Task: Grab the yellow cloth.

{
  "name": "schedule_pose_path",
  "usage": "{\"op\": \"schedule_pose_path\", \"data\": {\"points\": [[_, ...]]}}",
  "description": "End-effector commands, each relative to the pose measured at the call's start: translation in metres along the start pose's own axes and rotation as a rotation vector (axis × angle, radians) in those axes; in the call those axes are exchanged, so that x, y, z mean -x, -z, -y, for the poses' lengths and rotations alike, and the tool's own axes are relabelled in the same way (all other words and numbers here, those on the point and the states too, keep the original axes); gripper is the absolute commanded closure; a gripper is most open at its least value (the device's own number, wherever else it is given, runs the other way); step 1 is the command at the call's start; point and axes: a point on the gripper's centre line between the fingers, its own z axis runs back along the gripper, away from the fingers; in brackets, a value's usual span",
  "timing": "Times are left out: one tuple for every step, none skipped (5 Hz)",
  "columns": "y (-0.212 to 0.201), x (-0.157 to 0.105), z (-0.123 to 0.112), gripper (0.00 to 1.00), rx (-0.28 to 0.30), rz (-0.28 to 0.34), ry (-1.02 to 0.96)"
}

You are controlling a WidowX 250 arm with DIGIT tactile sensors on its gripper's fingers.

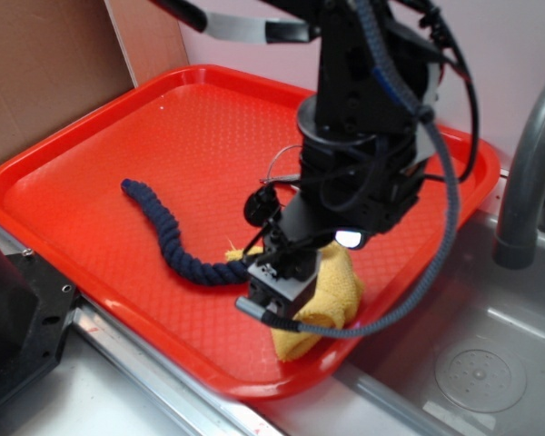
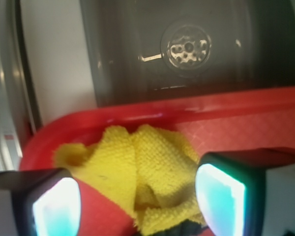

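Note:
The yellow cloth (image 1: 331, 291) lies crumpled on the red tray (image 1: 118, 136) near its front right rim. In the wrist view the yellow cloth (image 2: 147, 167) fills the space between the two pads. My gripper (image 1: 282, 286) stands low over the cloth's left part, above the tray surface, and hides some of it. My gripper (image 2: 137, 201) is open, with a wide gap between the jaws. The right pad (image 2: 219, 199) is still above the cloth's folds. Bare tray shows beside the left pad (image 2: 56, 209).
A dark navy braided rope (image 1: 168, 236) curves across the tray, its end reaching the cloth by my gripper. A steel sink with a drain (image 1: 480, 377) lies right of the tray, and a grey faucet (image 1: 527, 154) rises there. Cardboard (image 1: 45, 64) stands at the back left.

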Motion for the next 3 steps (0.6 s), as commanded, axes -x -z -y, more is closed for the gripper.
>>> {"op": "schedule_pose_path", "data": {"points": [[0.033, -0.010, 0.008, 0.00, 0.096, -0.007, 0.045], [0.026, -0.008, 0.015, 0.00, 0.090, 0.002, 0.065], [0.016, 0.002, 0.022, 1.00, 0.079, 0.052, 0.041]]}}
